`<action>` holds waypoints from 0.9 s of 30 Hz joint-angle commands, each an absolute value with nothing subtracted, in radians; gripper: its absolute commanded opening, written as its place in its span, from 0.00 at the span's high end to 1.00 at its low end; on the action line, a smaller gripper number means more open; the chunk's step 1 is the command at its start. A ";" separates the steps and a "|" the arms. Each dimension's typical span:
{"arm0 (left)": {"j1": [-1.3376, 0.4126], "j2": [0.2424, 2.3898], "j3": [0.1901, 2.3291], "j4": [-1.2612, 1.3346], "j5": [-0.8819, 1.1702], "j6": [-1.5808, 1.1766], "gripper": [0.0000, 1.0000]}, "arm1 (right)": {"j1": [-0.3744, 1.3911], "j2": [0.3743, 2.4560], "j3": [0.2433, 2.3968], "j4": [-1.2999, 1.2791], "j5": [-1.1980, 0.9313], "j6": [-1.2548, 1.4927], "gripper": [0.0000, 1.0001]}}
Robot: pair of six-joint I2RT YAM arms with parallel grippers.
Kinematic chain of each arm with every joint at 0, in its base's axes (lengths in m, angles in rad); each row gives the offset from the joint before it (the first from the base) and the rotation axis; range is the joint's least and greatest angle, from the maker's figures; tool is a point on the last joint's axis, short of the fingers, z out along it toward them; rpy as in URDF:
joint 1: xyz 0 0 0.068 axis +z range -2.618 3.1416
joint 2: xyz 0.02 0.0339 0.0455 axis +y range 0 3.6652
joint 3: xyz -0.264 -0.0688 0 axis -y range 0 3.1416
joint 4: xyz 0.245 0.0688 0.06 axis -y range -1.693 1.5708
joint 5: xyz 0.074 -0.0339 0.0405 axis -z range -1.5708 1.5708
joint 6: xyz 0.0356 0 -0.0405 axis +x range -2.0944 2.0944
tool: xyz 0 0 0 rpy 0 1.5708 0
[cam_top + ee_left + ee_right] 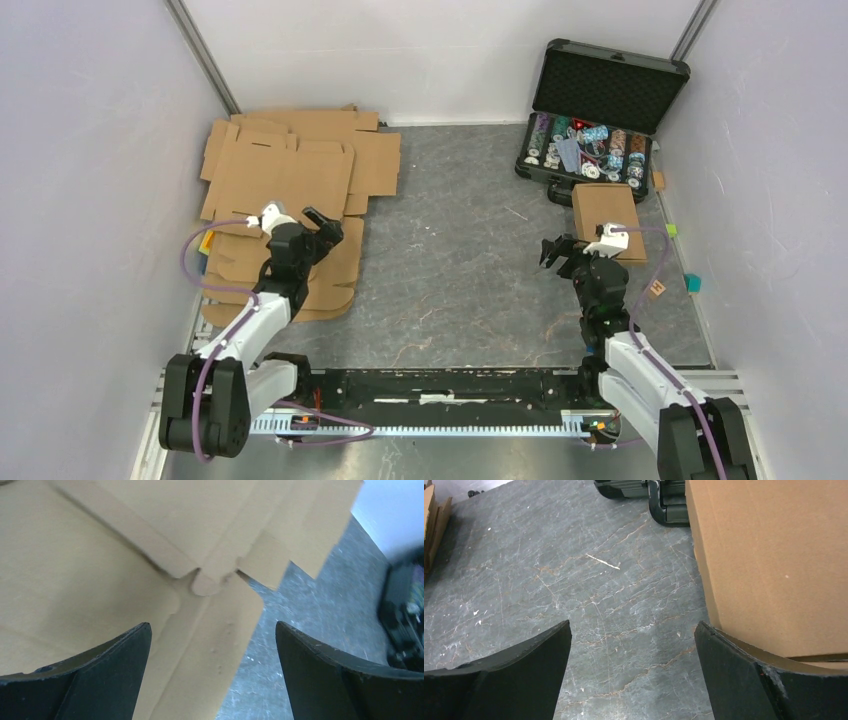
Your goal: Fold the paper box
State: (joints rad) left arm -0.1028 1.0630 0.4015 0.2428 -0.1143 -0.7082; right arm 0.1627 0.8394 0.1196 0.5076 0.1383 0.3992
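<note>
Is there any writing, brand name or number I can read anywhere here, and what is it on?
No text can be read in any view.
Flat brown cardboard sheets: plain, no print.
Folded brown cardboard box: plain, no print.
Round patterned chips in the open black case: any marks are too small to read.
Small brown square piece by the right wall: pale mark, too small to read.
</note>
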 commanded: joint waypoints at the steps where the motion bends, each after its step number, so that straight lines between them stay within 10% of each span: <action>1: -0.103 1.024 0.438 0.101 -0.407 -0.883 0.00 | 0.163 0.797 0.090 0.540 0.196 0.415 0.02; 27: 0.119 1.352 0.589 0.234 -0.191 -0.987 0.37 | 0.165 0.836 0.084 0.585 0.129 0.419 0.02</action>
State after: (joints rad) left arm 0.0929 1.2774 0.5316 0.1513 -0.2810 -0.9524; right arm 0.1627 0.8265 0.0982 0.5274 0.1520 0.4061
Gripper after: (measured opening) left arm 0.629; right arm 0.979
